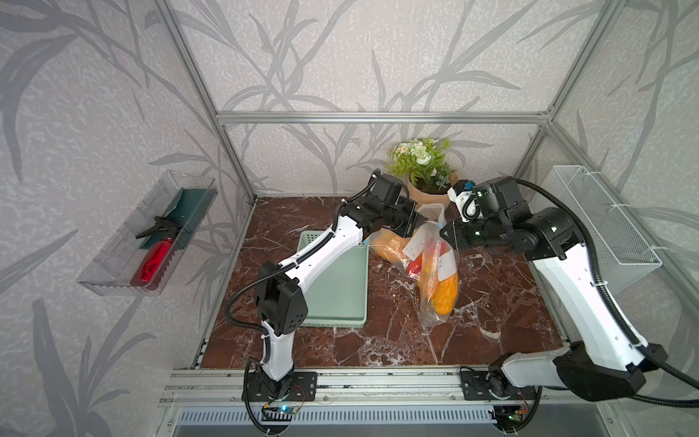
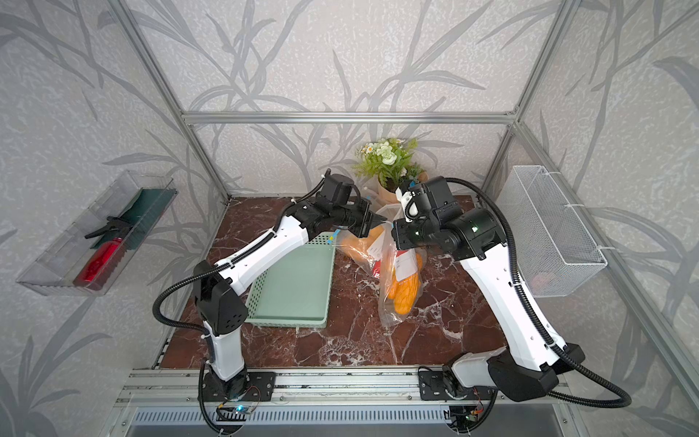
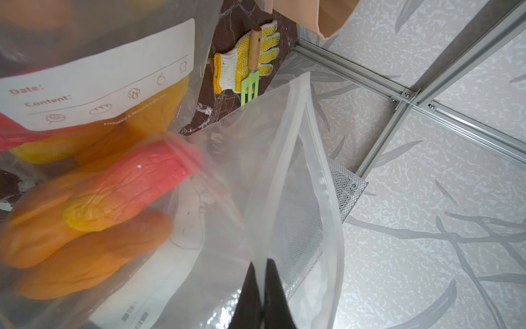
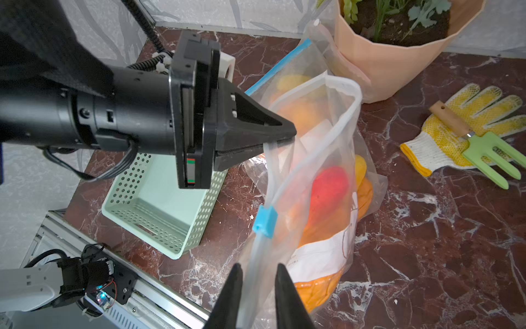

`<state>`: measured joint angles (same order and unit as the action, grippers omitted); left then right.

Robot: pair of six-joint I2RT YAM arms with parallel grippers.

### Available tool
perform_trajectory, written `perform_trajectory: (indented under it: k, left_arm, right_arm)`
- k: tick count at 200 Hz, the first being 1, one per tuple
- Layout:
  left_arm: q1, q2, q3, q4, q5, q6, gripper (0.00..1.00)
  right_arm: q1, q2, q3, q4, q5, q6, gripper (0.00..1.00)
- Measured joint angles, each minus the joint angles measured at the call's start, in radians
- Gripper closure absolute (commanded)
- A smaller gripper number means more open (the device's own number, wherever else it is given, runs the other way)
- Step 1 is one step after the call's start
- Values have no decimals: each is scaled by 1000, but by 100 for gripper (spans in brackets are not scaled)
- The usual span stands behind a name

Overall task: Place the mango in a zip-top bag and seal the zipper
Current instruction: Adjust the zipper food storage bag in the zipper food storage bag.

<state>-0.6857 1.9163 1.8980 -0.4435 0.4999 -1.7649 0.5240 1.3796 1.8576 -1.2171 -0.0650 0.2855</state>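
Sealing is the step in hand. The mango is already inside the zip-top bag, red and orange behind the clear film. In a top view the bag stands just to 3 o'clock of the middle of the worktop, its mouth raised toward 12 o'clock and its bottom trailing toward 5 o'clock. The left tool is clamped flat on one side of the open mouth, partway along, holding that rim off the worktop. The right tool straddles the zipper near one end with its jaws a narrow gap apart, and I cannot see them pressing the strip. The blue slider sits between the two tools. The track looks joined on the right tool's side of the slider, while the mouth gapes in a wide loop on the left tool's side. The next move likely calls for the right tool to close on the track or the slider and run it toward the left tool, which anchors the rim so the strip stays taut. The film is slack and crinkly, so a loose pinch could slip off. A second bag with a light-blue strip lies toward 12 o'clock by the plant pot, and the green basket sits at 9 o'clock.
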Motion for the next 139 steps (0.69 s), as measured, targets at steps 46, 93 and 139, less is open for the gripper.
perform_trajectory:
  k: [46,93,139]
  left_arm:
    - [0,0,0,-2,0,2,100]
    - [-1,0,5,-7,-2,26,69]
    - [6,-9,119,-23,-57,109,60]
  right_arm:
    - [0,8,0,0,12,-7,96]
    - [0,0,-6,5,46,-14,100]
    - [-48,-67,4,18,93,-37,100]
